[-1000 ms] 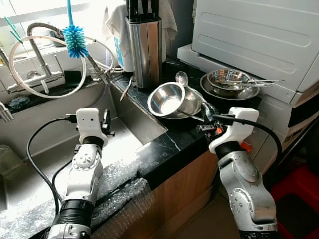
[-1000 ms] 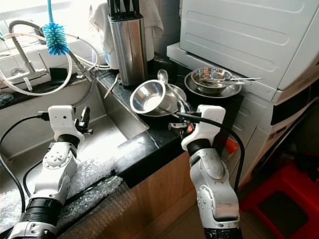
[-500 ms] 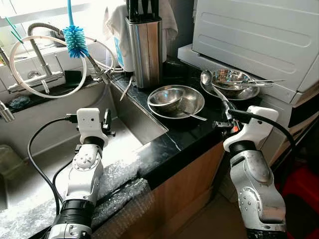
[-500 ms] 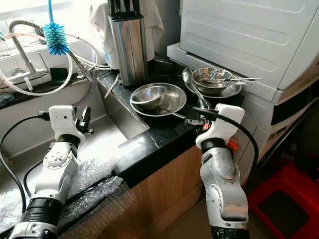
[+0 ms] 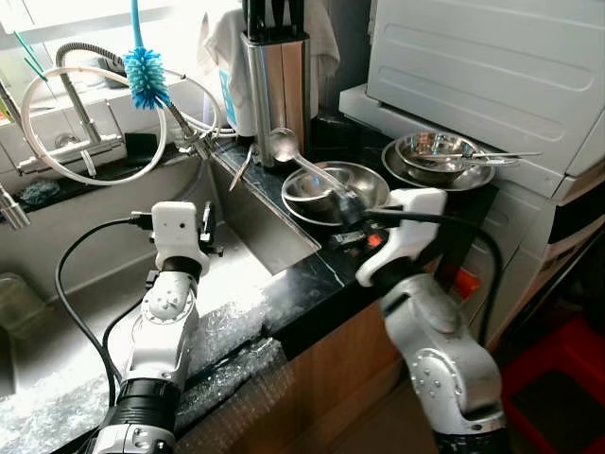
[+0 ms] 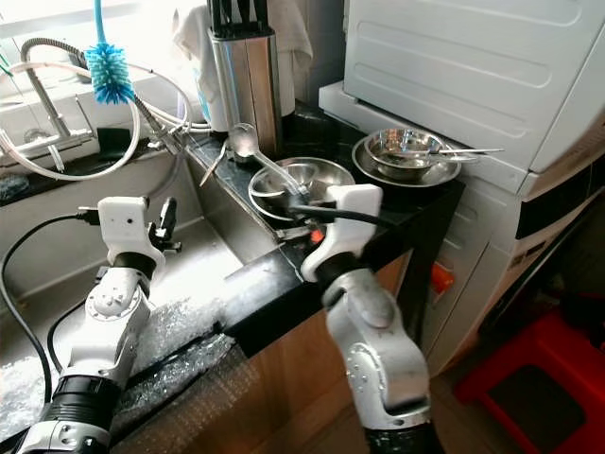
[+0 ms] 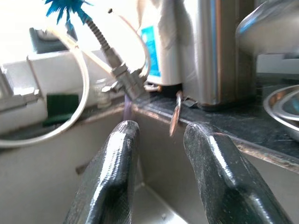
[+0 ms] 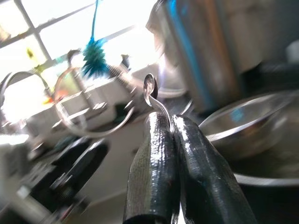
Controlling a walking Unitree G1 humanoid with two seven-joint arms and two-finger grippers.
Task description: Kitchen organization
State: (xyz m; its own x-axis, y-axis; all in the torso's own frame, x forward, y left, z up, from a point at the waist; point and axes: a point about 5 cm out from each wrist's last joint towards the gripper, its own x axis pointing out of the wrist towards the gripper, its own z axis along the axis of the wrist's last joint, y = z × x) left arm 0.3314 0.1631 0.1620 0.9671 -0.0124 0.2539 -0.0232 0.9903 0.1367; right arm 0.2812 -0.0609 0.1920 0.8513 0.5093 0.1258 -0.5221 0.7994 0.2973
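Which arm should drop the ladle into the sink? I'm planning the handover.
Right. Its tool is already shut on the ladle, held over the counter edge beside the sink. The left tool hangs open over the sink.

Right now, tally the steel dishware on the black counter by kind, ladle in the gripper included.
Bowls: 2, one in the near plate, one in the far plate.
Plates: 2, near and far.
Ladle: 1, held by the right gripper.
Total: 5. Thin utensils across the far bowl are too small to count.
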